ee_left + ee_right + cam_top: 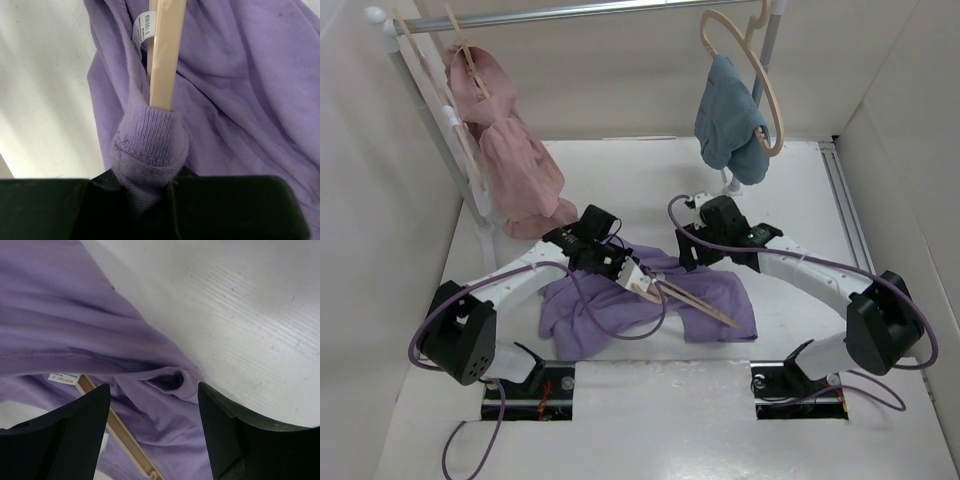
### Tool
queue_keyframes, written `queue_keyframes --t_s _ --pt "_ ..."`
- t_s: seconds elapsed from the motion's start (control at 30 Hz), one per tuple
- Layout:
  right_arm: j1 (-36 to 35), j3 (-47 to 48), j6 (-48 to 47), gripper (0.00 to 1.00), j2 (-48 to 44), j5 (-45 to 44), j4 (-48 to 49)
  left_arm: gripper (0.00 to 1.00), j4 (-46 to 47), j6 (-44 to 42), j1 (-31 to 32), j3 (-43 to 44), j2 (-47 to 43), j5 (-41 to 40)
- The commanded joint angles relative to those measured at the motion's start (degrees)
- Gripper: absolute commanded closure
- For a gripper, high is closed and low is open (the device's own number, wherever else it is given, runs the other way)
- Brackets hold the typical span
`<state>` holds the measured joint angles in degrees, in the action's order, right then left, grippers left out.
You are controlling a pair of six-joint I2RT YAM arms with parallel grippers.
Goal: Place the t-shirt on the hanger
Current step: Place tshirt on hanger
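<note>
left claw [150,185] is clamped shut on the t-shirt [720,292] collar, with the hanger [705,310] arm poking out through it. right claw [152,387] is wide open and empty over the t-shirt's far edge. The t-shirt lies crumpled mid-surface [640,180], toward the near edge. My worry: any tug slides the collar off the hanger tip, or right claw pinches both layers.

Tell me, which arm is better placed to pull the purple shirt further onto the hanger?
Probably the right arm: the right tool is open just above the t-shirt, free to grab fabric. The left tool is shut on the hanger with the collar bunched around it.
</note>
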<state>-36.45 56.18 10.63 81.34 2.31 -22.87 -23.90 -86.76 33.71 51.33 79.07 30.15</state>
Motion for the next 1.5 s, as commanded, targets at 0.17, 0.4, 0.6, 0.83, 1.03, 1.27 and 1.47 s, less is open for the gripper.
queue_keyframes --t_s 0.17,0.4,0.6,0.83,1.03,1.27,1.47 --pt "1.03 -2.75 2.11 0.30 3.90 1.82 1.52 1.00 0.52 0.54 0.30 -0.44 -2.08 0.70" --pt "3.75 -2.75 3.17 0.43 5.40 0.07 0.99 1.00 1.05 1.60 0.30 0.08 -1.55 1.22" --pt "5.16 -3.80 3.17 0.44 7.25 1.74 4.50 1.00 1.05 2.12 0.30 0.08 -1.55 1.23" --pt "5.16 -0.82 2.55 0.44 8.40 4.81 6.35 1.00 1.05 2.12 0.30 0.08 -1.55 0.70" --pt "5.16 -1.43 0.62 0.68 8.40 9.28 8.45 1.00 1.57 3.17 0.30 0.08 -1.55 0.70" --pt "9.80 -5.02 1.14 1.00 8.23 12.28 10.03 1.00 2.29 15.56 -4.86 6.05 0.55 7.61" --pt "19.04 -13.73 5.09 1.00 -3.97 5.79 8.11 1.00 2.18 17.49 -6.20 6.59 1.08 5.98"
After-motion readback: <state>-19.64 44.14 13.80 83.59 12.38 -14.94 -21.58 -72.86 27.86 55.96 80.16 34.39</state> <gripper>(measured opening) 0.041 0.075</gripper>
